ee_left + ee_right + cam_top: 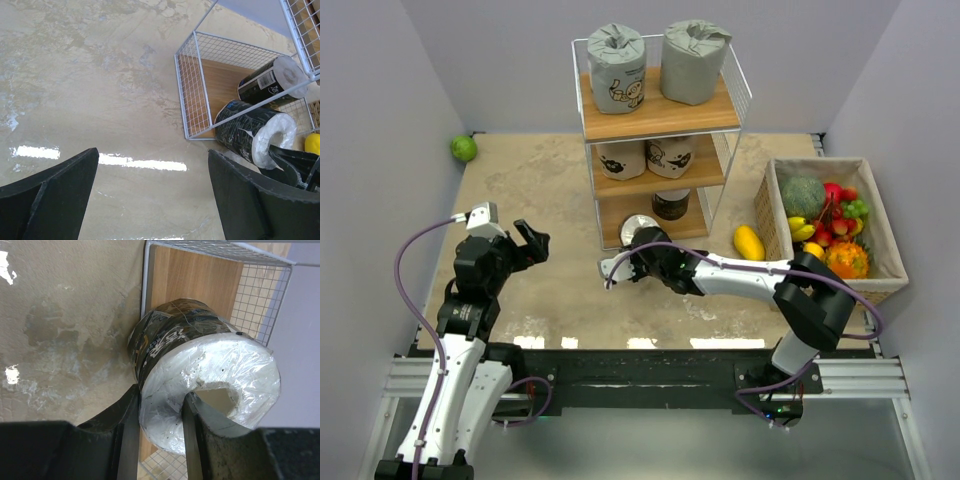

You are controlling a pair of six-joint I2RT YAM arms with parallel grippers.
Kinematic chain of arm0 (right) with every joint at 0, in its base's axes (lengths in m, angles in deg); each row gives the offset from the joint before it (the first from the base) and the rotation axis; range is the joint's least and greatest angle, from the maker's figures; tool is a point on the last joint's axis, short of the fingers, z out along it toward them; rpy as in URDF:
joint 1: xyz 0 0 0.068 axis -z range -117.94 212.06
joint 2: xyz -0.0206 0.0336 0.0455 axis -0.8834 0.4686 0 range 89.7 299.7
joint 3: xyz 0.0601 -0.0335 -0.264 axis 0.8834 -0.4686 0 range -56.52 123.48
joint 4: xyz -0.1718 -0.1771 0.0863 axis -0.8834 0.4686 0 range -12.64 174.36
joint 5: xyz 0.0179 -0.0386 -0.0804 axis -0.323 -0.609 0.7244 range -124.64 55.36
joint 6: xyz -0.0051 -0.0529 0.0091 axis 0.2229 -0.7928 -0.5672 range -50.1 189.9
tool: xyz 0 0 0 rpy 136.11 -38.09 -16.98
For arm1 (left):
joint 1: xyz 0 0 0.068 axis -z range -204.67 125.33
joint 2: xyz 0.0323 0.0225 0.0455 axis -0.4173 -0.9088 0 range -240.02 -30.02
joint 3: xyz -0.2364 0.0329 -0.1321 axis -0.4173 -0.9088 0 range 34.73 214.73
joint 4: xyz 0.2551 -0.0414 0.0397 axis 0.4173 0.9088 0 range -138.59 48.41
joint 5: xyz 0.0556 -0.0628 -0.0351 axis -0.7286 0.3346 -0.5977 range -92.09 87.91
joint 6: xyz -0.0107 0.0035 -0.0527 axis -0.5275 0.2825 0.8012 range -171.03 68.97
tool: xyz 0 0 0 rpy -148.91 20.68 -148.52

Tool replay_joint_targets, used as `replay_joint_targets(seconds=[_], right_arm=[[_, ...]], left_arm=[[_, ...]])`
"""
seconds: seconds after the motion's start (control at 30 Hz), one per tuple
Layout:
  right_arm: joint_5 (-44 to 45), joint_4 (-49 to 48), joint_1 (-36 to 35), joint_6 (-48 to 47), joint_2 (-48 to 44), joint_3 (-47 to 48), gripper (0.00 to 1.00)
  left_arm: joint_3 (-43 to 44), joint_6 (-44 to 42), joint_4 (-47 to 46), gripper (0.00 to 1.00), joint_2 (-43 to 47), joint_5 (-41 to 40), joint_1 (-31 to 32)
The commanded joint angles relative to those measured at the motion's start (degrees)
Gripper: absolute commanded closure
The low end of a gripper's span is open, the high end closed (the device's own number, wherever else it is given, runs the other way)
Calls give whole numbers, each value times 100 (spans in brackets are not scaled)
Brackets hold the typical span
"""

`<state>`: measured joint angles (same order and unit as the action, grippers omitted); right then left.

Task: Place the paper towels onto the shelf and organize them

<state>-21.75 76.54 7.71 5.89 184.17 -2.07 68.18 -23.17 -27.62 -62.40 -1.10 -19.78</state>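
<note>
now the right gripper (159,407) is clamped on the end rim of a black paper towel roll (185,330) (one finger inside the core, one outside). the roll sticks straight out ahead of it, far end over the front edge of the bottom tier of the shelf (190,277). the left gripper (152,155) hangs over the table (75,75) with its jaws wide apart and nothing in them, the shelf ahead and to its right.

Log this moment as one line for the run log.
left gripper open, empty | right gripper shut on black roll | black roll at shelf bottom tier
</note>
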Motion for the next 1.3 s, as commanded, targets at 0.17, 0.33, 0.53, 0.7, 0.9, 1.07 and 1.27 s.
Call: replay_joint_targets(seconds=[0.17,0.33,0.53,0.7,0.9,1.07,1.27], right_arm=[[302,-393,179,-375,-237,495,82],[337,-384,223,-455,-70,671,82],[311,-506,311,-586,150,794,80],[171,-665,434,-569,431,926,74],[-14,-613,504,-657,651,1111,72],[-84,-709,504,-762,669,1155,67],[-155,-753,522,-903,660,1190,61]], left_arm=[[153,-8,-76,4,30,-82,-31],[162,0,-58,4,48,-82,-31],[162,0,-49,4,48,-82,-31],[162,9,-49,4,21,-82,-31],[162,1,-58,4,-66,-82,-31],[153,0,-49,4,-128,-82,-31],[153,9,-58,4,-190,-82,-31]])
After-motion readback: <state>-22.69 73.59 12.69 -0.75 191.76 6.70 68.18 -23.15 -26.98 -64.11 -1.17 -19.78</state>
